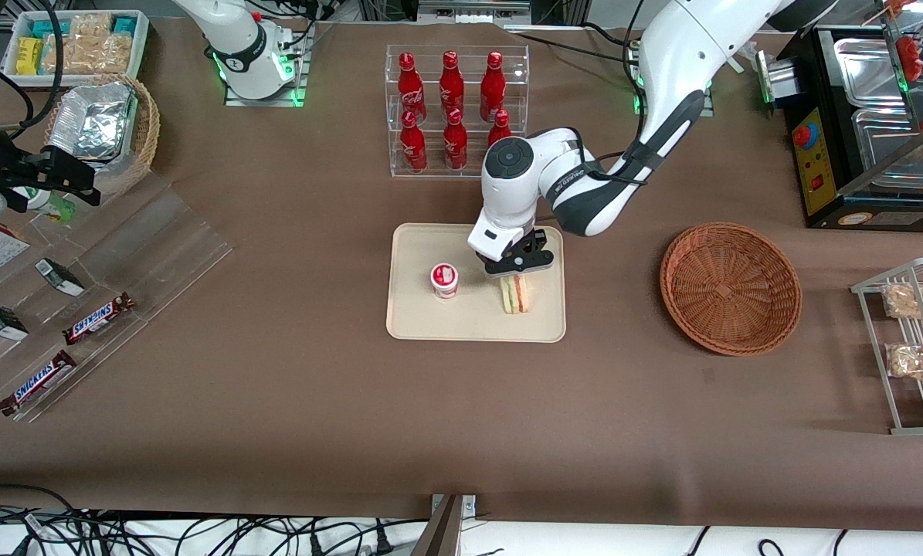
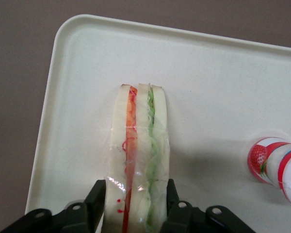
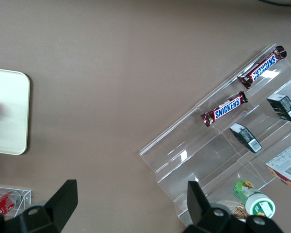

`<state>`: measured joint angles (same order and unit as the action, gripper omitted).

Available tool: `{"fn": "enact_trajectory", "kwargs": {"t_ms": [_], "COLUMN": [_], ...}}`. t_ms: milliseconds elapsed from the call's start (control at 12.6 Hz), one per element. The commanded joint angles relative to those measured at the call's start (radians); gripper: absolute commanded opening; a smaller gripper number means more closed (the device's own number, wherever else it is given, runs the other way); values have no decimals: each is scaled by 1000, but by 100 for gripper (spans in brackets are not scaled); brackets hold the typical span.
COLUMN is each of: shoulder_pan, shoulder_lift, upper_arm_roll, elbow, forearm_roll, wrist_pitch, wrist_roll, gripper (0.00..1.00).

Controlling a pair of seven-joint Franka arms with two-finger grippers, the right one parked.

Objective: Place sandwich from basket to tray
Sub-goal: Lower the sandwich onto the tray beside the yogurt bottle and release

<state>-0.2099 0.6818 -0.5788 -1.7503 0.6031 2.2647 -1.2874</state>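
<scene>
Your left gripper [image 1: 517, 272] is down over the cream-beige tray [image 1: 415, 320], fingers [image 2: 98, 194] pressed against both bread faces of the wrapped wedge sandwich [image 2: 139, 160], pinching it at one end. The grip is across the thin width, so the wedge stands on edge with its pink-red and green filling layers facing up at the wrist camera.

The sandwich [image 1: 514, 294] sits on the tray floor close to the tray's short edge that faces the working arm's end of the desk, about midway along that edge. It looks set down or nearly so; you can't tell from these views whether its bottom fully bears on the tray. It probably stays upright only because the fingers brace it, and it may tip once released.

The strawberry yogurt cup [image 1: 445, 279] stands on the same tray, beside the sandwich toward the parked arm's end and apart from it, so your drop spot avoids it.

The reddish-brown wicker basket [image 1: 730, 287] lies on the desk toward the working arm's end, well apart from the tray, with nothing in it. Transfer looks nearly done: your likely remaining step is spreading the fingers and lifting clear without dragging the wrap.
</scene>
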Motion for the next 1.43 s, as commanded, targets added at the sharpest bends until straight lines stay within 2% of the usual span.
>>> {"fn": "enact_trajectory", "kwargs": {"t_ms": [0, 397, 874, 1112, 1350], "shoulder_pan": [-9, -8, 0, 67, 219], "shoulder_lift": [21, 15, -13, -33, -38], "upper_arm_roll": [2, 0, -22, -111, -287], "elbow": [15, 18, 52, 52, 55], "forearm_roll": [30, 24, 9, 9, 9], "wrist_pitch": [1, 0, -55, -118, -216], "wrist_roll": [-26, -24, -15, -9, 25], "gripper": [80, 99, 100, 100, 100]}}
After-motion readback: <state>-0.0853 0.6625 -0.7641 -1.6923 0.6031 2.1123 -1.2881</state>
